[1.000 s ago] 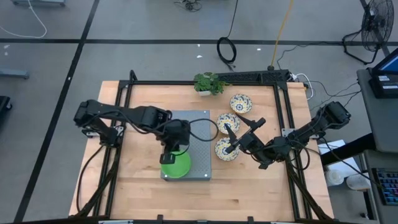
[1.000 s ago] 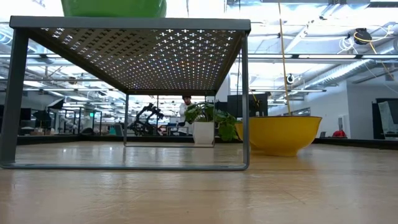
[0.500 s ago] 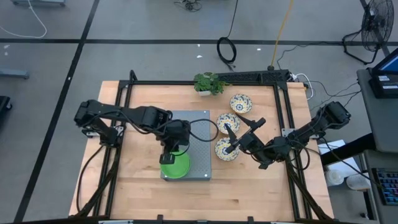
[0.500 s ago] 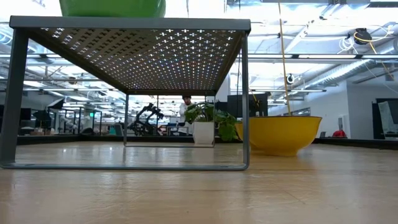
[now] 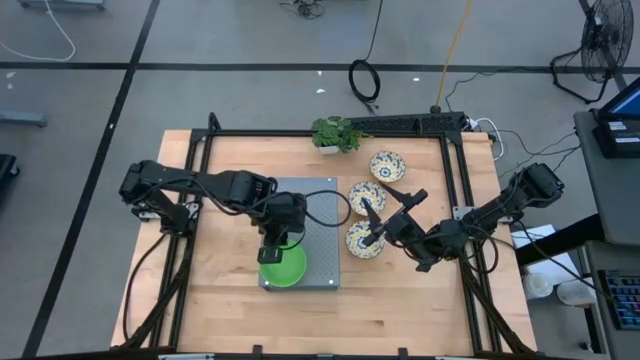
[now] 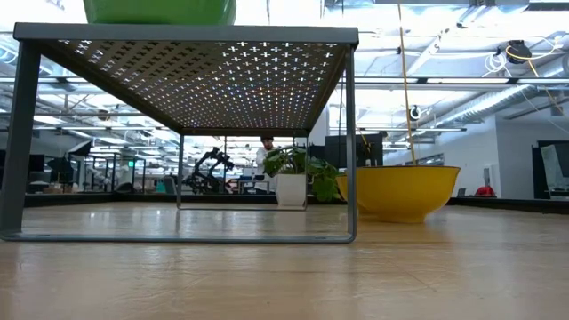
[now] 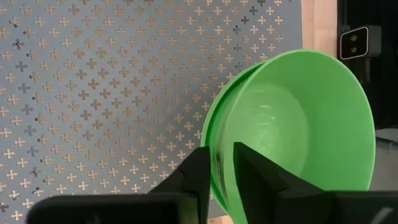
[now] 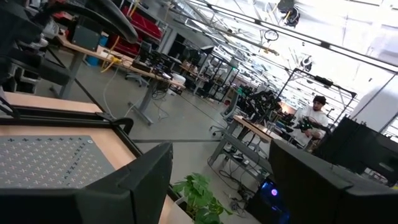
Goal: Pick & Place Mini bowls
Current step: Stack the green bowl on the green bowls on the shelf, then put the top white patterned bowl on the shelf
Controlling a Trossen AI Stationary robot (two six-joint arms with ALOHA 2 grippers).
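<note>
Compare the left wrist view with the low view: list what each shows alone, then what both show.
Only the left wrist view shows the left hand, its fingers opening around the rim of the green bowl, and the bowl's inside.

Only the low view shows the tray's legs, a yellow-looking bowl on the table, the potted plant and a person far behind.

Both show the green bowl resting on the grey perforated tray.

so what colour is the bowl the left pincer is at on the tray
Plain bright green bowl, no pattern; the left pincer is opening around its rim. Best seen in the left wrist view.
</note>
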